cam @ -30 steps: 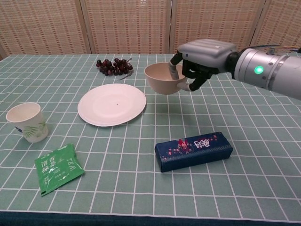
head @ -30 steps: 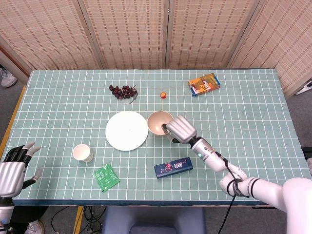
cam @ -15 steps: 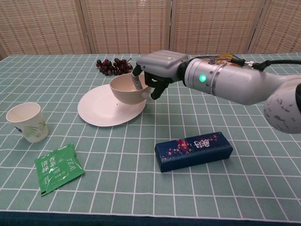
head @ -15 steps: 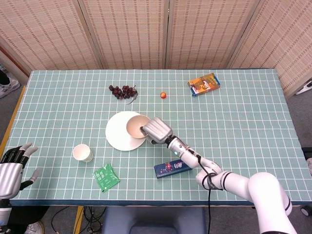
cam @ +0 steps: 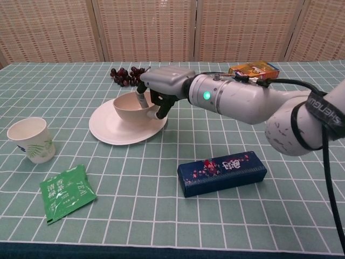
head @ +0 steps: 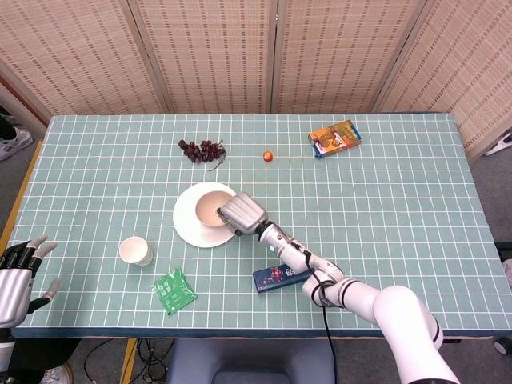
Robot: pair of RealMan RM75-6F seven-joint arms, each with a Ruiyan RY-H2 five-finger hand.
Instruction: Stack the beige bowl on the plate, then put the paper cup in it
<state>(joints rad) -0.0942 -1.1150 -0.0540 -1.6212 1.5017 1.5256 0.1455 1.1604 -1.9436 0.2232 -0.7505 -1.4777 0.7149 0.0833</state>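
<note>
One second of travel has carried the beige bowl [cam: 131, 107] from right of the plate [cam: 110, 131] to over it, low, seating unclear. Your right hand [cam: 157, 93] still pinches its rim; your left hand [head: 18, 272] idles open off the table [head: 416, 184] edge. Stacking looks nearly done: release, then fetch the paper cup [cam: 30, 140], standing well left

Your head view looks steeply down from high up, taking in the whole bench [head: 400, 240] with the screens behind. Your chest view sits low and close at the near edge, facing across the bench [cam: 302, 216] toward the screens. Both share the plate [head: 188, 226] [cam: 110, 132], cup [head: 135, 250] [cam: 31, 139] and blue box [head: 282, 276] [cam: 221, 172].
</note>
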